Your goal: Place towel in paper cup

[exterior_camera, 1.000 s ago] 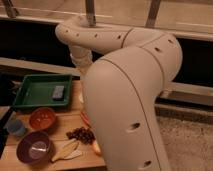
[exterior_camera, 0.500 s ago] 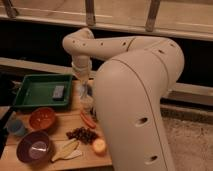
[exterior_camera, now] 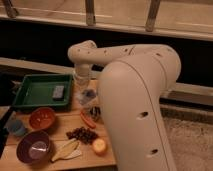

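Claw (exterior_camera: 86, 98) position is read over the back of the surface (exterior_camera: 60, 136), just off the right edge of the green tray (exterior_camera: 35, 90); whether its fingers are apart or together cannot be told. A pale, crumpled mass is seen at the claw, probably the towel (exterior_camera: 85, 95), though a firm hold on it cannot be confirmed. No paper cup is clearly made out; a small bluish cup-like thing (exterior_camera: 17, 127) is seen at nine o'clock on the surface, well apart from the claw, and it may be the target.

Compared with half a second ago and a second ago, the arm (exterior_camera: 130, 75) is seen to have moved down and a little to the right, so that more of the surface is uncovered, and the claw is now lowered beside the tray. This is judged to mean that the pick-up stage is in hand and that the placing is not yet done.

Outward from the claw, an orange carrot-like piece (exterior_camera: 87, 120) is found at six o'clock of it, a dark cluster (exterior_camera: 82, 134) lower down, a round fruit (exterior_camera: 99, 145) near it, an orange bowl (exterior_camera: 41, 118) and a purple bowl (exterior_camera: 34, 147) toward eight o'clock.
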You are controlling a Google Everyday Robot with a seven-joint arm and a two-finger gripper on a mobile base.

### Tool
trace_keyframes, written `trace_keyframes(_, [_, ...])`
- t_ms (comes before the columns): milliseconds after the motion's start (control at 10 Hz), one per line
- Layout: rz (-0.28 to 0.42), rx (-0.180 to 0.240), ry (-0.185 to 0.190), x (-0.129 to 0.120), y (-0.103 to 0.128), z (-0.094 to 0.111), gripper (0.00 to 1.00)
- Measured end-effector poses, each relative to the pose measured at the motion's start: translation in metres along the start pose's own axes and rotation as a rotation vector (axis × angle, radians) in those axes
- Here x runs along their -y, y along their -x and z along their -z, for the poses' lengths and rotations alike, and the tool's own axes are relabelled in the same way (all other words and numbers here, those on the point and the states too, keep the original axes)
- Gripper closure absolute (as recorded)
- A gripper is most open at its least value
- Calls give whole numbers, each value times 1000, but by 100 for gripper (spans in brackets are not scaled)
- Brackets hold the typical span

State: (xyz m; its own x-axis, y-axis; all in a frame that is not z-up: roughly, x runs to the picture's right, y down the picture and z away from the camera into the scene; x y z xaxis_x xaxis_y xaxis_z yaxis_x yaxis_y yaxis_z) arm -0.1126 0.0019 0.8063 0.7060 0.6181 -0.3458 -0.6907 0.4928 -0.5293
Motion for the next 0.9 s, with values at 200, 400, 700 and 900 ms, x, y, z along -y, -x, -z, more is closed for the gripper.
trace_keyframes(200, [0,-1,22,-6,-3,-7,63])
trace_keyframes(400, [6,0,29,-10,-2,-9,44])
trace_keyframes(700, [19,26,31,-12,1,-3,20])
trace_keyframes(900, [17,28,31,-11,0,-2,20])
